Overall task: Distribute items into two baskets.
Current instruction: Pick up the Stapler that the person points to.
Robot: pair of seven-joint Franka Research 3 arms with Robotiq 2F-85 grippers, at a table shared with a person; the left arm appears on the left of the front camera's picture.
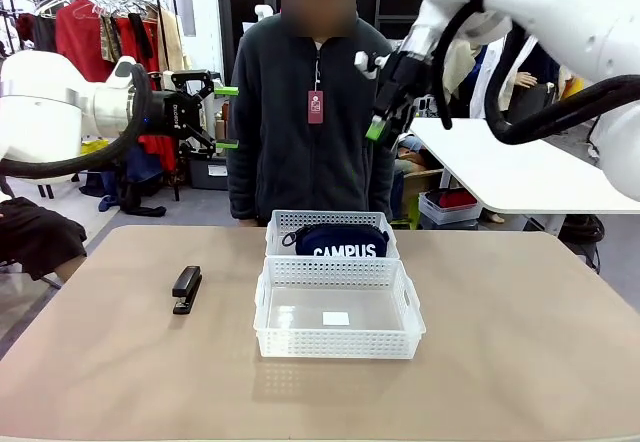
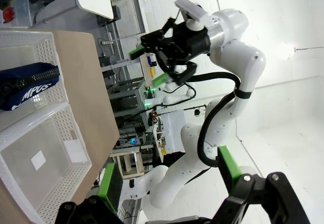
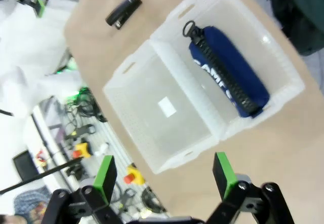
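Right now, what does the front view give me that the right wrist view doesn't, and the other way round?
Front view: the person standing behind the far basket. Right wrist view: from above, the zip along the top of the pouch, plus cables and tools on a bench past the table edge. Both: the stapler on the table apart from the baskets, the pouch in the far basket, the near basket empty but for a white label, the right gripper open.

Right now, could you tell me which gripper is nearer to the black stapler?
Left. The left gripper hangs high on the stapler side of the table; the right gripper is raised above the baskets, farther off.
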